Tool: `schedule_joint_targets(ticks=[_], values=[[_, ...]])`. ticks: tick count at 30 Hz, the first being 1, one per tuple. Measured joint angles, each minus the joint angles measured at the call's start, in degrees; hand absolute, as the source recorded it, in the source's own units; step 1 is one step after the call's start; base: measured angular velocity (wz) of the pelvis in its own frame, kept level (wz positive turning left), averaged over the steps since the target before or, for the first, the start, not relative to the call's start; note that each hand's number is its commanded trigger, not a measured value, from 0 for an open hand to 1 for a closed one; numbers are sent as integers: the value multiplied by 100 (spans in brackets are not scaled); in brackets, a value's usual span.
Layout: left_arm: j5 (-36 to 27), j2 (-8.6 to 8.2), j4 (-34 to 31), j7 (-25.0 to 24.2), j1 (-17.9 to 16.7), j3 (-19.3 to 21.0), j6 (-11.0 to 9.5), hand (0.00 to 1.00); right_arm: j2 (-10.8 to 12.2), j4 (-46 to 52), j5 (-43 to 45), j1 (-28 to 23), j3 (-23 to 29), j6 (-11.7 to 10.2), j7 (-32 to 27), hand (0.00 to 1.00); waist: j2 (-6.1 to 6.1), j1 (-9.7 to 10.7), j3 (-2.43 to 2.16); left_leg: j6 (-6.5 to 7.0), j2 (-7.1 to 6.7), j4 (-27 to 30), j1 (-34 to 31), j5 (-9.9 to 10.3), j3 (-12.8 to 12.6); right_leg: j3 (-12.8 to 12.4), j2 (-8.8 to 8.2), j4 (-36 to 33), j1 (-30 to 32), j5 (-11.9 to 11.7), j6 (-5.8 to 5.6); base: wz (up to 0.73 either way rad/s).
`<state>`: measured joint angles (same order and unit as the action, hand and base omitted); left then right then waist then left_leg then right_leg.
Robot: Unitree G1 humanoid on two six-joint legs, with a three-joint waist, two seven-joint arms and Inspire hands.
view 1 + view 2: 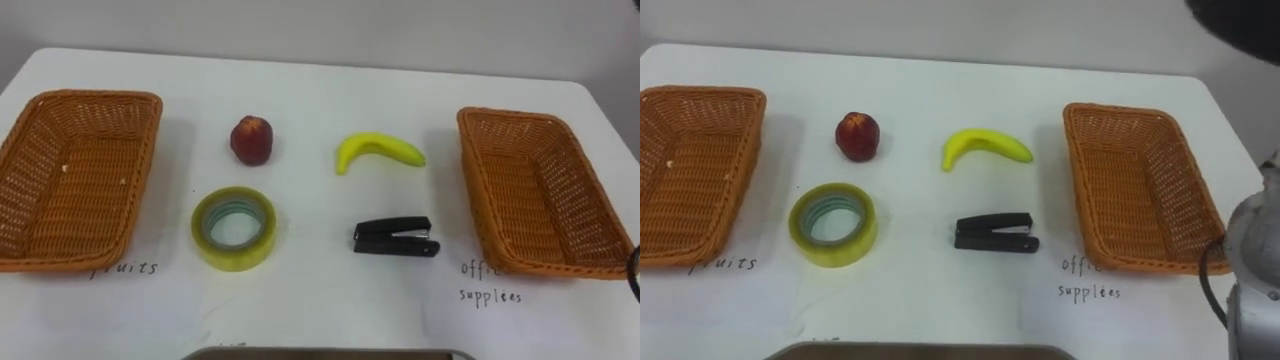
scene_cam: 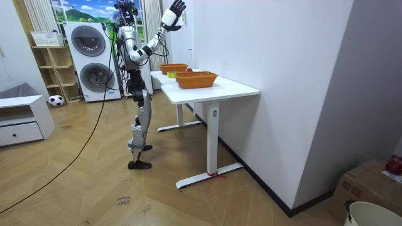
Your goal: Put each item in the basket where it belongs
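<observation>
Four things are laid out on the desk (image 1: 320, 300) between two wicker baskets, and each is placed here from the stapler (image 1: 396, 238). Far to the stapler's left the left basket (image 1: 75, 180) is seen empty. Behind the stapler and well to its left the red fruit (image 1: 251, 139) is found, and level with the stapler, well apart on its left, the tape roll (image 1: 235, 228) is laid flat. Just behind the stapler the banana (image 1: 378, 151) is set with its long axis across the desk. The stapler's own long axis is likewise run left to right, along the desk's near edge. Near the stapler's right the right basket (image 1: 540, 190) is seen empty, with handwriting (image 1: 490, 282) in front of it that appears to mark it for office supplies. In the room view the right robot hand (image 2: 174, 12) is held high over the desk's end, fingers spread and nothing grasped. That robot hand is judged the nearer one, with the stapler well below it; a grip from above across the stapler's narrow width would be called for.
</observation>
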<state>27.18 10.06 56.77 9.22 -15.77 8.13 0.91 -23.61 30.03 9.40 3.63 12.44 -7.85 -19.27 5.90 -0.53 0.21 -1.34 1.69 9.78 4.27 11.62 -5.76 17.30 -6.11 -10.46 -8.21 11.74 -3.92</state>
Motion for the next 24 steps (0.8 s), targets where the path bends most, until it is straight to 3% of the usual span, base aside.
schedule_joint_targets(ticks=[5, 13, 24], values=[[0, 19, -15, -133, 8, -145, 1, 0, -5, -1, -37, 28, -297, 51, 573, 0, 44, -33, -12, -1, -3, -6, 9, -1, 46, 2, 1, 8, -23, 0, 0, 4], [4, 91, 16, -262, 33, -233, -7, 0, -13, -7, -32, 30, -681, 163, 1473, 0, 176, -166, 42, -3, -20, -5, -7, -2, 124, 20, 9, 86, -86, -1, 1, 6], [183, 169, 125, -333, 187, -235, -4, 0, -23, -301, 86, -26, -928, 227, 2299, 0, 215, -273, 18, -3, -32, -6, -26, -2, 181, -15, 9, 92, -88, -2, 2, 3]])
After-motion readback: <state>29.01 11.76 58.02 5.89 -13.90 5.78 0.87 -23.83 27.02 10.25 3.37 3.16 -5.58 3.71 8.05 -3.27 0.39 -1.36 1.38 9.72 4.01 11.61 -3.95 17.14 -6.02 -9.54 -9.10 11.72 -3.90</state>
